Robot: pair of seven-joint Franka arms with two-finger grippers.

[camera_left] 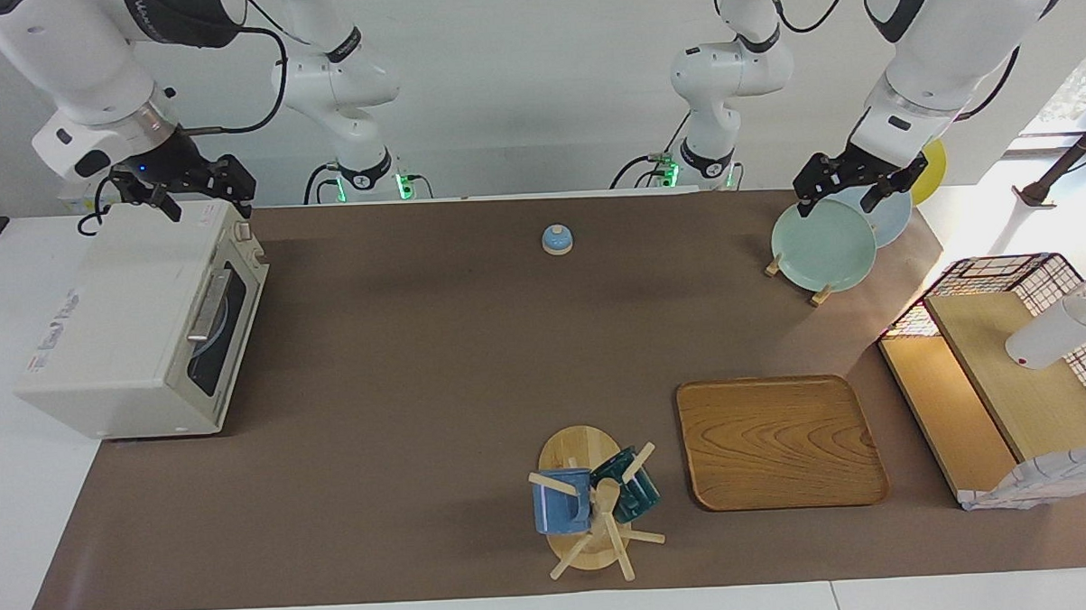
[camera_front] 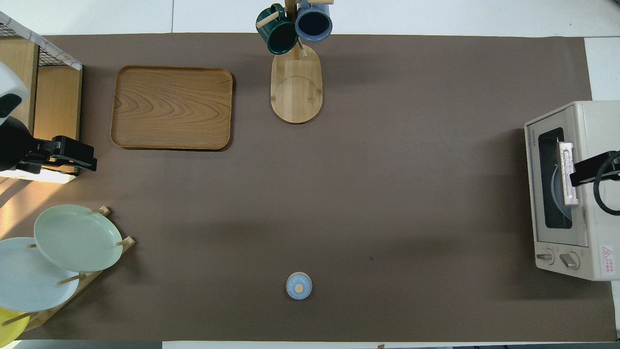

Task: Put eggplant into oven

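The toaster oven (camera_left: 142,323) sits closed at the right arm's end of the table, about nine o'clock in the facing view. The right gripper (camera_left: 198,195) hangs over the middle of its top, jaws apart, empty. No eggplant shows. The left gripper (camera_left: 850,186), also spread, waits beside the pale green plate (camera_left: 821,246), near two o'clock.

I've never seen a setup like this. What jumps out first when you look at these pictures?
Two big white arms hang over a brown table. The right tool hovers open above the closed off-white oven at its end; the left tool, also open, waits beside the plate rack. A wooden tray and a mug tree stand farther from the robots. No eggplant shows.
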